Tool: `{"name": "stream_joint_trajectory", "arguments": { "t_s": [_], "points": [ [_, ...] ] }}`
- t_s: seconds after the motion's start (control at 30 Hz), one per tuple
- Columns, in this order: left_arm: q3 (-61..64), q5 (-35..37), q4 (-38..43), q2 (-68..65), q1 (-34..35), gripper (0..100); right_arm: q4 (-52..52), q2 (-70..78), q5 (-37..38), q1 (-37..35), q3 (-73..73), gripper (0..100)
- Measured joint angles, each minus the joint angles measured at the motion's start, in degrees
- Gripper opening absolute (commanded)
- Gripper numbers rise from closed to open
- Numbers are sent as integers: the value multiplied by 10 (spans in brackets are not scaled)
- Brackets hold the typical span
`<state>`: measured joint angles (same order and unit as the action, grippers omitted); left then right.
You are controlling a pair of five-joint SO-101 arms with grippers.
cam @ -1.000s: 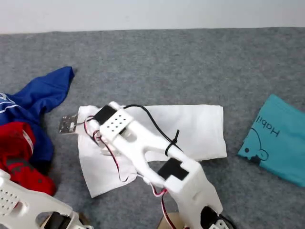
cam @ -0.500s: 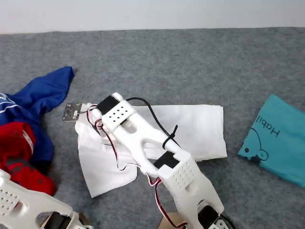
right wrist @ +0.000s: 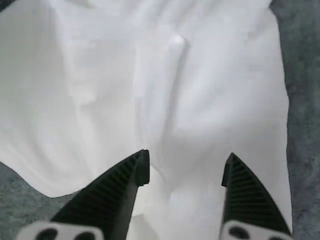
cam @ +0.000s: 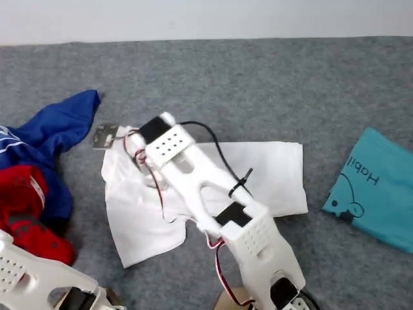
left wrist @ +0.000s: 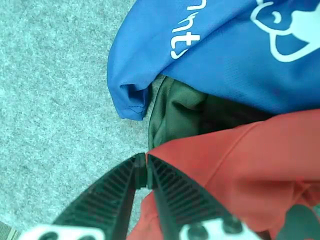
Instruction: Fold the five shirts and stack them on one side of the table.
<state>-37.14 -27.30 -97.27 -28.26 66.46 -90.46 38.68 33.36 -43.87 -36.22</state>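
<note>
White shirt (cam: 264, 171): lies mid-bench (cam: 258, 84) on the grey felt-like surface. It is laid out as a rough band. The end nearer the blue shirt (cam: 58, 129) is rumpled and uneven, and the far end is flatter.
Right claw (right wrist: 187, 156): hangs just above the white shirt with its jaws spread wide and nothing between them. The cloth beneath is creased, and a soft ridge runs away from the tips.
Left claw (left wrist: 144, 159): the jaws are drawn together to a hairline slit, with the tips over the edge of the red shirt (cam: 26, 206). No cloth seems to be pinched.
Unfolded heap: the blue shirt, the red shirt and a dark olive garment (left wrist: 175, 115) overlap at one end of the bench, near the white shirt's rumpled end.
Teal shirt (cam: 374, 194): lies flat at the opposite end, well apart from the white one. It is likely the start of the stack.
Step in hand: probably folding the white shirt, so the task looks less than half done.
Doing it well: bring the wide jaws down over a single doubled edge at the rumpled end and close fully before lifting. Carry the edge low across the band so the layers stay aligned.
Risk: thin cloth may bunch or slip, and pinching several layers would drag the whole shirt along.
</note>
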Motion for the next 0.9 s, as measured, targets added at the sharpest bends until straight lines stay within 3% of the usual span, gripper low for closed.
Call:
{"name": "stream_joint_trajectory", "arguments": {
  "t_s": [0.23,0.37,0.53,0.7,0.9],
  "points": [
    [0,0,0,0,-5,8,-70,0,-2,-1,0,143],
    [0,0,0,0,-14,8,-76,0,-3,-19,0,136],
    [0,0,0,0,-20,8,-29,8,-3,-17,0,136],
    [0,0,0,0,-20,8,43,53,-3,46,0,136],
    [0,0,0,0,-20,8,60,67,-3,81,0,136]
  ]
}}
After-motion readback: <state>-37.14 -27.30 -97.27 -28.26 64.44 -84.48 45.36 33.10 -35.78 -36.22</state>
